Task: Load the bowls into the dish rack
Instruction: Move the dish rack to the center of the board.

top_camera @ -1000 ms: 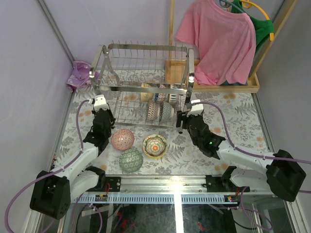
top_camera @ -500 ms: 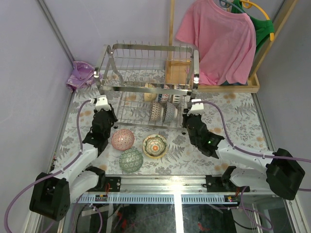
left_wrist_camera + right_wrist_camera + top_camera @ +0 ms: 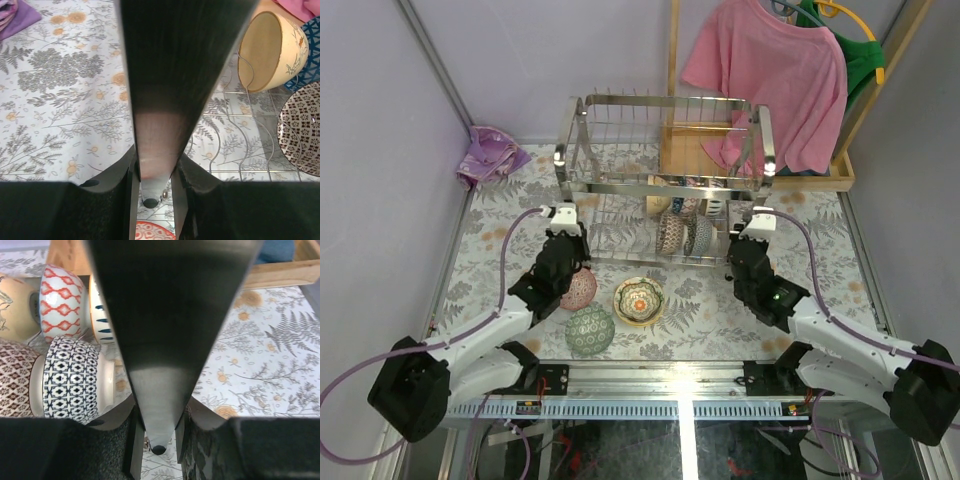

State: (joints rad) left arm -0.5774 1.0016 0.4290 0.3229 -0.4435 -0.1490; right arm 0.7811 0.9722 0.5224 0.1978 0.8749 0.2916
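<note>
The steel wire dish rack [image 3: 660, 188] stands at the table's middle back, with several bowls [image 3: 682, 234] on edge in its lower tier. My left gripper [image 3: 565, 222] is shut on its front left post [image 3: 155, 145]. My right gripper [image 3: 752, 226] is shut on its front right post [image 3: 157, 400]. A pink patterned bowl [image 3: 584, 290], a green bowl [image 3: 590, 329] and a yellow-green upright bowl [image 3: 638, 300] sit on the table in front of the rack. The left arm partly covers the pink bowl. The left wrist view shows a cream bowl [image 3: 272, 50] in the rack.
A wooden-framed clothes stand [image 3: 820, 182] with a pink shirt [image 3: 775, 80] stands at the back right, close behind the rack. A purple cloth [image 3: 490, 155] lies at the back left. Walls close both sides.
The rack has slid to the right, held by both grippers at its front posts. Both arms moved right with it; the left arm now overlaps the pink bowl.
</note>
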